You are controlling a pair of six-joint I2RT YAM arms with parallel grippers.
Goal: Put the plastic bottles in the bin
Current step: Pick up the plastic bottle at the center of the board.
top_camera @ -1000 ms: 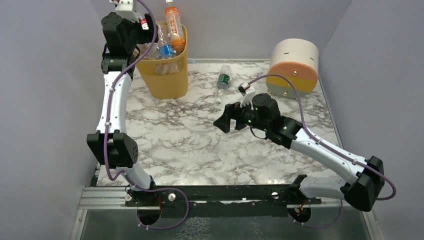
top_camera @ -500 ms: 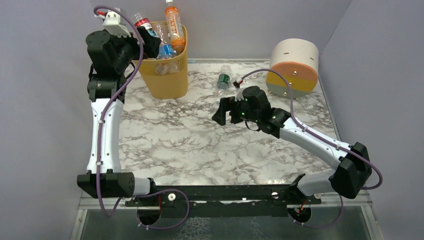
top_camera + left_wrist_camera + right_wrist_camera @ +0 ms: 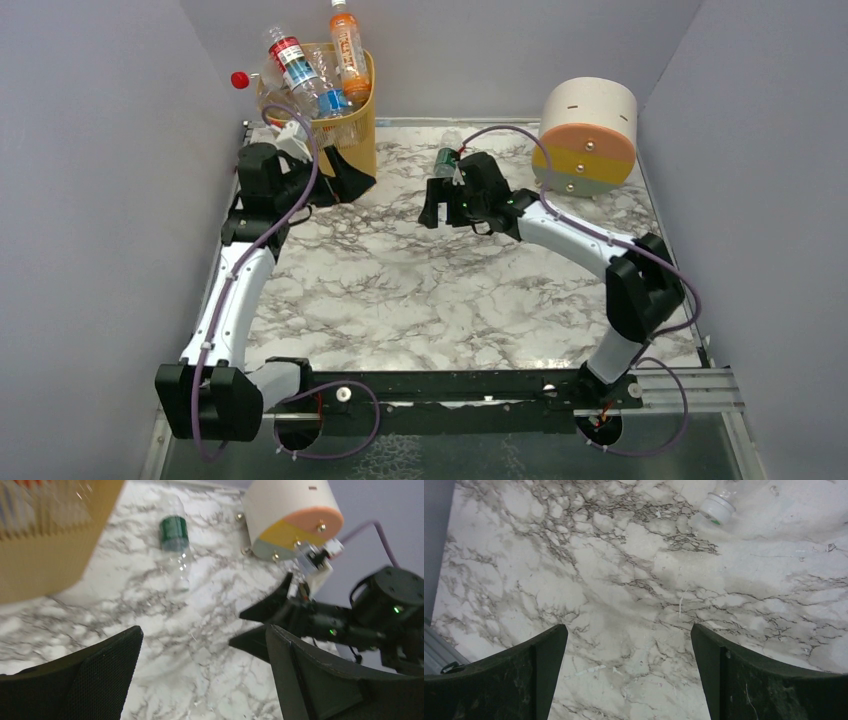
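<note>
Right gripper (image 3: pixel 629 628): wide open, nothing in it, hanging close to the green-label bottle (image 3: pixel 446 163)
Green-label bottle: lying on the marble table (image 3: pixel 400 290), off to the right of the bin (image 3: pixel 372 95)
Left gripper (image 3: pixel 204 630): open too, empty, right beside the bin
Done: bin's stuffed, bottles (image 3: pixel 345 45) poking over the rim
Left to do: looks like just that one

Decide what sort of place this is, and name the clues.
Probably a robot test cell: two arms mounted at a marble-patterned table, plain grey walls closing it in, a yellow bin stuffed with bottles.
</note>
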